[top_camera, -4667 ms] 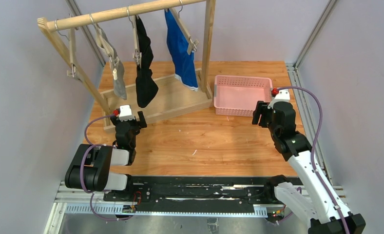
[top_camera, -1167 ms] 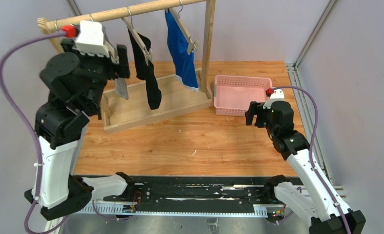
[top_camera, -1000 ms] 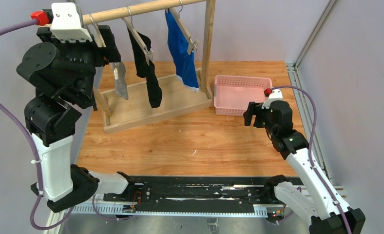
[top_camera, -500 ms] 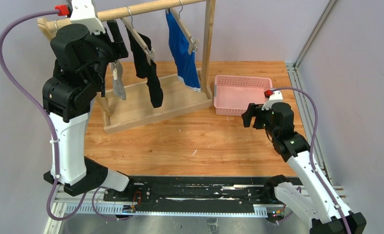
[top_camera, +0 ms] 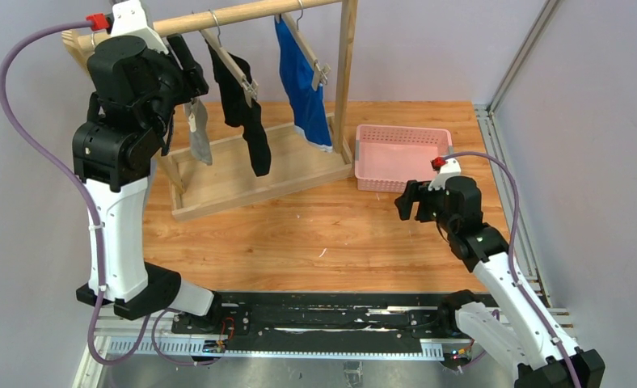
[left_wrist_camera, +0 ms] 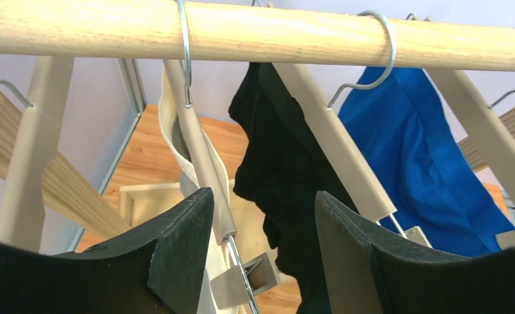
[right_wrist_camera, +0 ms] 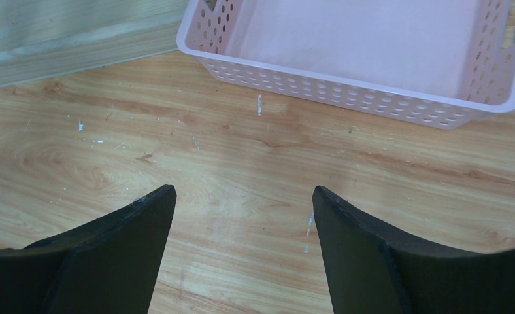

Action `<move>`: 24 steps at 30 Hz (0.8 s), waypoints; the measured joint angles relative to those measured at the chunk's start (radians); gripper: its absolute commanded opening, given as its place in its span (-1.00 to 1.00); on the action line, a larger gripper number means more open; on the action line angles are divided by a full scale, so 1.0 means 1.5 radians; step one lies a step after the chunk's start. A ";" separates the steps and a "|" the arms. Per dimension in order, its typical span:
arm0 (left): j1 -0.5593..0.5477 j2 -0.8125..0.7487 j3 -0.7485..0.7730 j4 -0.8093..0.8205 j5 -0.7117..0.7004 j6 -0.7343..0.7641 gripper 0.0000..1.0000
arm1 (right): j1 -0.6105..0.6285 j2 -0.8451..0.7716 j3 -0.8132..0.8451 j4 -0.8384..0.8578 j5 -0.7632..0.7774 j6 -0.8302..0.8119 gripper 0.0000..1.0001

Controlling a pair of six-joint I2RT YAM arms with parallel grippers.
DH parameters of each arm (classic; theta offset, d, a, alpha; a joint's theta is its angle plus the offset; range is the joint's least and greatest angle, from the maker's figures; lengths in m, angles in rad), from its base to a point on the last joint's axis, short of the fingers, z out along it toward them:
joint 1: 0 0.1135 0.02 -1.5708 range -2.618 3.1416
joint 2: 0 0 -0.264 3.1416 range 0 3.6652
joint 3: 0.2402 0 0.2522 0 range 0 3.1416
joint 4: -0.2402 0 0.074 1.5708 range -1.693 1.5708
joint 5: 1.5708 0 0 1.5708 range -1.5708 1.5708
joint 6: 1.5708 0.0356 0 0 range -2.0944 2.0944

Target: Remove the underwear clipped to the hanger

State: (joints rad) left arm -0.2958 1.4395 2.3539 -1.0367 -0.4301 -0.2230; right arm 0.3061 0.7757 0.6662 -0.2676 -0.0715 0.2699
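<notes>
Three garments hang from clip hangers on a wooden rail (top_camera: 242,12): grey (top_camera: 198,133), black (top_camera: 246,121) and bright blue (top_camera: 299,77). My left gripper (top_camera: 187,69) is raised to the rail and open, right beside the grey garment's hanger (left_wrist_camera: 199,147). In the left wrist view the hanger arm and its clip (left_wrist_camera: 242,284) sit between my fingers, close to the left fingertip (left_wrist_camera: 189,222). The black and blue garments (left_wrist_camera: 418,170) hang behind. My right gripper (top_camera: 408,202) is open and empty, low over the table near the basket.
A pink perforated basket (top_camera: 364,174) stands right of the rack, also in the right wrist view (right_wrist_camera: 346,82). The rack's wooden base tray (top_camera: 299,174) and upright post (top_camera: 346,73) stand at the back. Grey walls close both sides.
My left arm has risen from the table to the rail and settled beside the grey garment's hanger. My right gripper has drifted slightly left and nearer.
</notes>
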 measured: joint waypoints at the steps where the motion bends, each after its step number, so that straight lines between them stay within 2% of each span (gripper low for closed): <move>1: 0.003 0.001 -0.003 0.000 -0.001 -0.003 0.34 | 0.001 0.003 -0.002 0.005 -0.005 0.001 0.57; 4: 0.009 0.005 -0.009 -0.003 -0.005 -0.008 0.41 | 0.001 0.014 -0.004 0.011 -0.016 0.002 0.57; 13: 0.020 0.016 -0.023 -0.003 -0.050 -0.009 0.40 | 0.002 0.030 -0.010 0.023 -0.041 0.008 0.57; 21: 0.048 0.013 -0.048 0.008 -0.063 -0.005 0.33 | 0.002 0.041 -0.019 0.026 -0.048 0.013 0.58; 24: 0.065 0.004 -0.075 0.018 -0.058 -0.009 0.22 | 0.002 0.047 -0.022 0.026 -0.054 0.013 0.58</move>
State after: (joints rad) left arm -0.1986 1.4448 2.2410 -1.0092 -0.5171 -0.2359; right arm 0.3084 0.8467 0.6327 -0.2279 -0.1524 0.2897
